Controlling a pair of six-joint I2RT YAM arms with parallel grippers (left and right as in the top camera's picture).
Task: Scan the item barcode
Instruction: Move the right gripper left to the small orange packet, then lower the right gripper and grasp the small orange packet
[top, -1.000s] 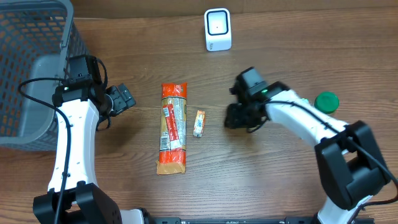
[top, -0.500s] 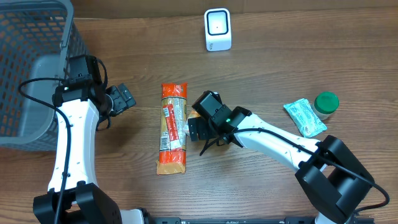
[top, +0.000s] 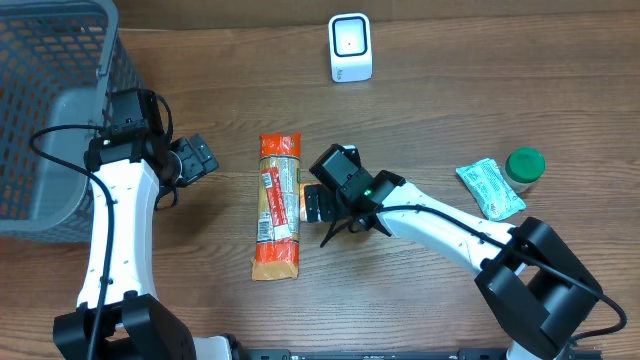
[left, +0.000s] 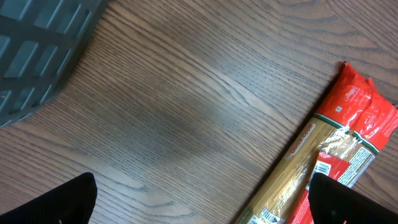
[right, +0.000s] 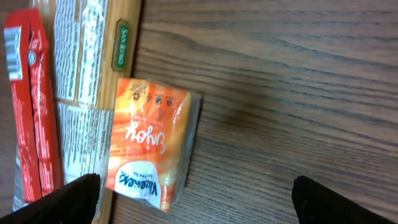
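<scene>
A small orange snack packet lies flat on the wood beside a long red-and-clear pasta packet. My right gripper hovers over the small packet and hides most of it from above. In the right wrist view the gripper is open. The packet sits between the fingertips, close to the left one and untouched. The white barcode scanner stands at the back of the table. My left gripper is open left of the pasta packet, holding nothing.
A grey mesh basket fills the far left. A teal packet and a green-lidded bottle lie at the right. Bare wood lies between the packets and the scanner.
My right gripper has swung left from mid-table to the small orange packet, and its jaws have opened wide. The teal packet now shows. The left arm has not moved.
</scene>
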